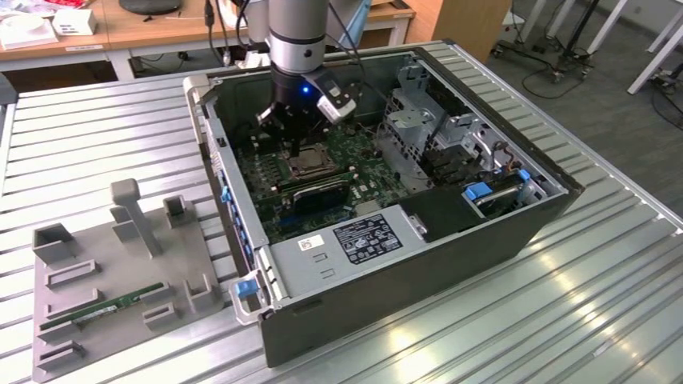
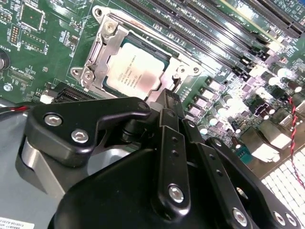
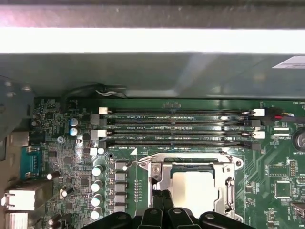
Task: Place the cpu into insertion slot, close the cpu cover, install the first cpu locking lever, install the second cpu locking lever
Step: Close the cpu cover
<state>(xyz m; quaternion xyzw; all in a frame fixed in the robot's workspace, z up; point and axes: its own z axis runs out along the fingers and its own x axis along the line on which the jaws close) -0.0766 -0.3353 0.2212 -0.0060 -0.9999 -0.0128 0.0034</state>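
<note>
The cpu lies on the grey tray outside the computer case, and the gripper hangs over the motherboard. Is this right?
Not quite. The cpu is not on the grey tray. The second wrist view shows it on the motherboard, framed by the cpu cover. The gripper does hang over the motherboard.
</note>
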